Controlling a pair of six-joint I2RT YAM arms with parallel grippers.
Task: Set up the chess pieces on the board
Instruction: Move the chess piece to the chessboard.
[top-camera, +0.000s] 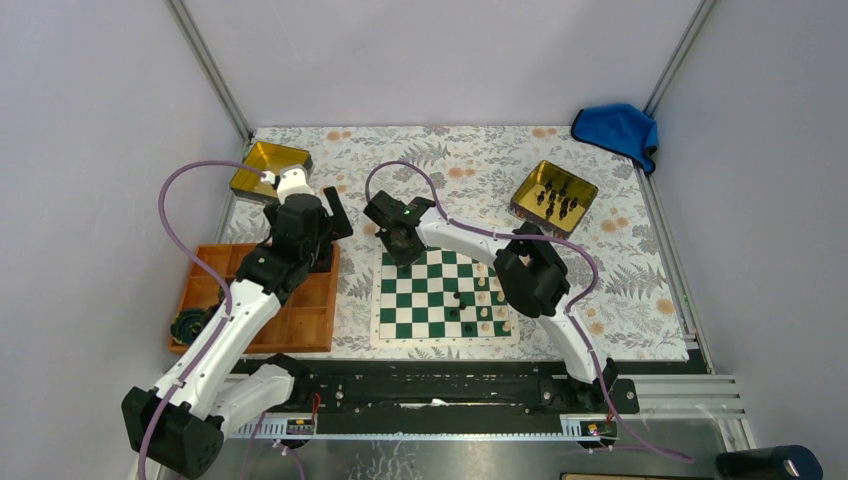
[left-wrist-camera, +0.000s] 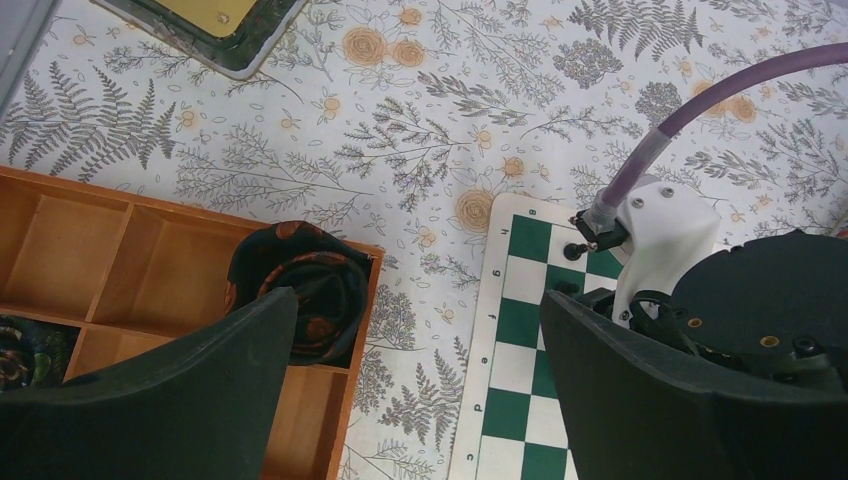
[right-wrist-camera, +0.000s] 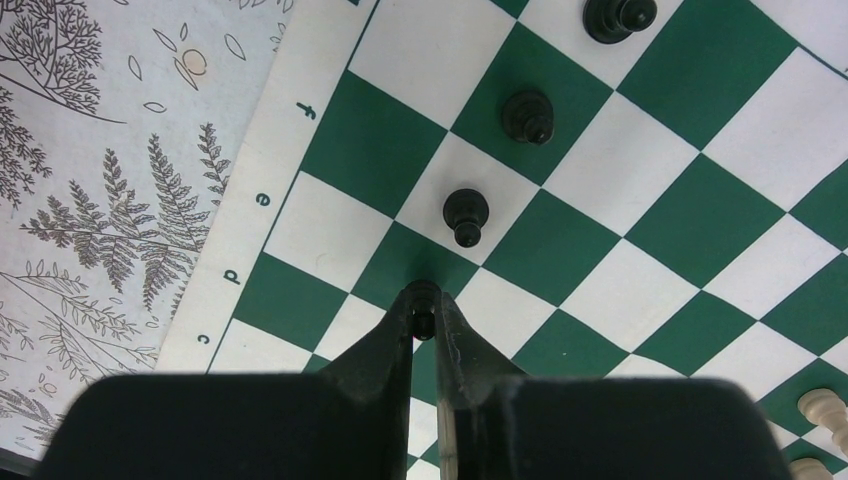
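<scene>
Right gripper (right-wrist-camera: 425, 318) nearly closed, pinching a black pawn (right-wrist-camera: 424, 293) low over the board (right-wrist-camera: 700, 230), near its lettered border. I cannot tell whether the pawn's base touches the mat. Three other black pawns (right-wrist-camera: 466, 213) stand in a diagonal line just beyond it. More black pieces (top-camera: 556, 198) sit in the gold tin (top-camera: 530, 185). Left gripper (left-wrist-camera: 415, 320) spread wide, holding nothing, above the tablecloth (left-wrist-camera: 400, 150) beside the wooden tray (left-wrist-camera: 100, 250).

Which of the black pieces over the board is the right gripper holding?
The black piece nearest the camera, pinched by the right gripper; three others stand free beyond it.
</scene>
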